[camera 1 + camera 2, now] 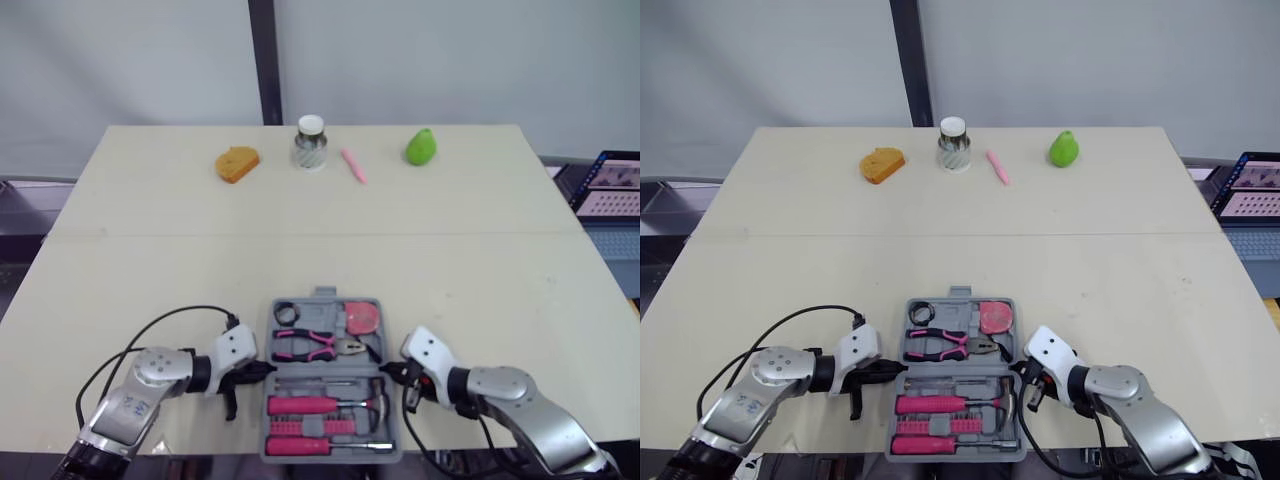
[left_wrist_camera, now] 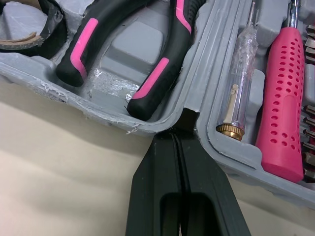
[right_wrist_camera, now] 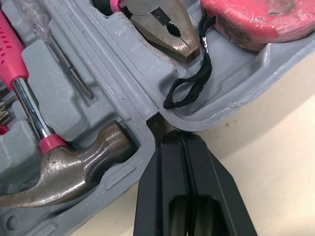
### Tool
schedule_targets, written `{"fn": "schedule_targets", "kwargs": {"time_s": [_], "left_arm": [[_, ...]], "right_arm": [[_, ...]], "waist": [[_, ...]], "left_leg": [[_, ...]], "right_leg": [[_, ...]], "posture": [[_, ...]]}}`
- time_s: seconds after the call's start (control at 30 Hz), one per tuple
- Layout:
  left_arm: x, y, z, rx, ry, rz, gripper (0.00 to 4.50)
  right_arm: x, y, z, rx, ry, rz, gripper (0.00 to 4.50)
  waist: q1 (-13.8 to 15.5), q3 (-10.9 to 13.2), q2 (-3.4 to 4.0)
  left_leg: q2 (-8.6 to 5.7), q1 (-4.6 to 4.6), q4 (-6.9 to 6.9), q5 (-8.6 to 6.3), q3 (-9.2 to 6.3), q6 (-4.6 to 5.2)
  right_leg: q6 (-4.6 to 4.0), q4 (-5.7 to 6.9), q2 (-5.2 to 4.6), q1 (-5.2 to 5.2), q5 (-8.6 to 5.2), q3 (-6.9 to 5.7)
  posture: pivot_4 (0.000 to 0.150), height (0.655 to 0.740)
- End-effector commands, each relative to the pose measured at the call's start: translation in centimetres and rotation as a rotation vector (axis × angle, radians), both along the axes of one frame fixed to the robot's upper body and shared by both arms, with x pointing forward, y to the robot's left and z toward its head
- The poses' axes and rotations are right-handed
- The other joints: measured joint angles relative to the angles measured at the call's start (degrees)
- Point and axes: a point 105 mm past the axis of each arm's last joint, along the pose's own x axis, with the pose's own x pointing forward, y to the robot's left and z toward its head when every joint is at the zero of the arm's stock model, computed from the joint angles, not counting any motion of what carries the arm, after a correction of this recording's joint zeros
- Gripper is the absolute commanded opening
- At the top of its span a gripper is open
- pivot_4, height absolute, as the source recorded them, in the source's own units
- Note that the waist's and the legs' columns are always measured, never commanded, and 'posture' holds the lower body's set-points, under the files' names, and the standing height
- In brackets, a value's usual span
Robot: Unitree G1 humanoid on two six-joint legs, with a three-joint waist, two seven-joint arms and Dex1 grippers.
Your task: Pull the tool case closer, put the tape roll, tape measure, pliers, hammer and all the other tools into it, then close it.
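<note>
The grey tool case [image 1: 322,296] lies open and flat at the table's near edge, between the robot's two arms, and looks fully packed. Its far half holds the tape roll [image 1: 287,313], the pliers [image 1: 318,345] and the pink tape measure [image 1: 360,317]. The near half holds the hammer [image 1: 375,403] and a pink-handled screwdriver [image 1: 305,404].

The left gripper [image 1: 262,370] meets the case's left side at the hinge line, jaws pressed together and holding nothing. The right gripper [image 1: 390,372] mirrors it on the right side, jaws likewise pressed together, its tips at the hinge notch beside the hammer head.

With no tool visible outside the case, loading appears done and closing is the step in hand. The next move likely calls for getting under one half's outer edge and folding it over the hinge without spilling the loosely seated tools.

Well beyond the case, at the table's far edge, sit a slice of bread, a jar [image 1: 310,143], a pink pen [image 1: 353,165] and a green pear [image 1: 421,147].
</note>
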Motion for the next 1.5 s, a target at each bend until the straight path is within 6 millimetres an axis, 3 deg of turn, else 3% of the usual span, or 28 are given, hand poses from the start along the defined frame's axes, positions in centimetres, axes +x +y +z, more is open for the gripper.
{"fn": "schedule_targets", "kwargs": {"time_s": [0.03, 0.47, 0.67, 0.77, 0.87, 0.97, 1.1, 1.5], "left_arm": [[0.6, 0.7, -1.0, 0.037, 0.009, 0.054, 0.05], [0.5, 0.7, -1.1, 0.034, 0.016, 0.049, 0.05], [0.2, 3.4, -0.5, 0.070, 0.027, 0.092, 0.05], [1.2, 4.6, 1.2, 0.024, -0.005, 0.125, 0.05], [0.5, 3.0, 3.2, -0.085, 0.005, 0.029, 0.00], [-2.5, 0.8, 3.1, -0.137, 0.114, -0.107, 0.00], [-5.0, 0.2, 1.5, -0.097, 0.231, -0.173, 0.00], [-6.4, 1.3, -1.7, 0.053, 0.235, -0.197, 0.00]], "right_arm": [[0.2, 0.6, 0.7, 0.030, -0.027, 0.009, 0.00], [0.1, 0.3, 0.6, 0.019, -0.023, 0.009, 0.00], [0.7, -3.2, 1.8, 0.005, -0.040, -0.061, 0.00], [1.2, -4.6, 3.1, 0.072, 0.014, -0.117, 0.00], [1.9, -5.0, 4.1, 0.222, 0.130, -0.201, 0.81], [4.0, -4.7, 4.8, 0.379, 0.244, -0.317, 2.36], [5.6, -3.0, 5.3, 0.490, 0.351, -0.345, 4.39], [6.5, 0.6, 5.0, 0.638, 0.555, -0.312, 4.46]], "waist": [[0.0, 0.0, 0.01], [0.1, 0.0, 0.11], [-0.1, 0.0, 0.13], [-0.3, 0.0, 0.21], [-0.3, 0.2, 0.22], [-0.3, 0.3, 0.25], [-0.5, 0.4, 0.51], [-0.4, 0.4, 0.83]], "left_leg": [[0.00, 0.00, 0.00, 0.00, 0.00, 0.00], [-0.01, 0.00, 0.01, 0.01, -0.01, 0.01], [-0.02, -0.01, 0.00, 0.01, 0.00, 0.01], [0.04, 0.00, -0.05, 0.01, 0.00, 0.00], [0.05, -0.02, -0.06, 0.00, 0.01, 0.00], [0.03, -0.06, -0.02, -0.04, 0.03, 0.05], [0.03, -0.06, -0.05, -0.05, 0.06, 0.03], [0.03, -0.08, -0.08, -0.04, 0.14, 0.02]], "right_leg": [[0.00, 0.01, 0.00, 0.00, 0.00, 0.00], [0.00, 0.01, -0.01, 0.01, 0.00, 0.00], [0.00, 0.00, -0.02, 0.00, 0.00, 0.00], [-0.01, -0.01, 0.03, -0.03, -0.01, -0.01], [-0.04, 0.00, 0.03, -0.06, -0.02, -0.02], [-0.04, -0.04, -0.01, -0.05, -0.02, 0.00], [-0.05, -0.02, 0.01, -0.11, -0.01, 0.00], [-0.05, 0.07, 0.01, -0.19, -0.02, 0.04]], "posture": [[0.150, 0.7400], [0.150, 0.7400], [0.150, 0.7400], [0.150, 0.7400], [0.150, 0.7400], [0.150, 0.7400], [0.150, 0.7400], [0.150, 0.7400]]}}
